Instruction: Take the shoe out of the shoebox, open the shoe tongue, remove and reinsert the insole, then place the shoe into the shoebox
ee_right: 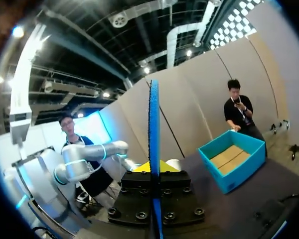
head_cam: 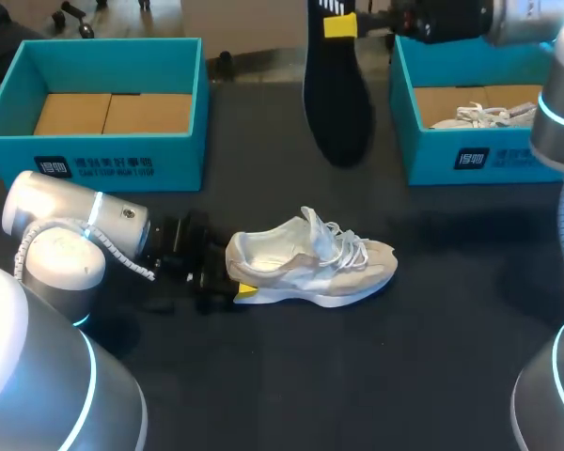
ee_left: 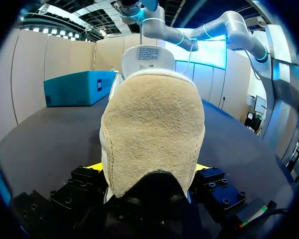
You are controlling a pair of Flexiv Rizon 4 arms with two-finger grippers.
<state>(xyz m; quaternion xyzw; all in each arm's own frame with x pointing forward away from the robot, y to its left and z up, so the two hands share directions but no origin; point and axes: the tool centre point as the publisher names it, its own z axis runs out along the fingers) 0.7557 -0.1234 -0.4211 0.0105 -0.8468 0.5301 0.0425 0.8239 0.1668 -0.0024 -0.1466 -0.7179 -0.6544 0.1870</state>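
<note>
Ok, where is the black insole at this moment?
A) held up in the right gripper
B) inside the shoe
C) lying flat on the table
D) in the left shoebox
A: the insole hangs from the right gripper above the table, clear of the shoe lying below.

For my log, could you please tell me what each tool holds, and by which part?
Left tool: the shoe, by its heel. Right tool: the insole, by one end.

Our beige-and-white shoe stands on its sole on the counter, heel gripped by our left hand. Our right hand holds the black insole hanging between the open teal left box and right box.
</note>
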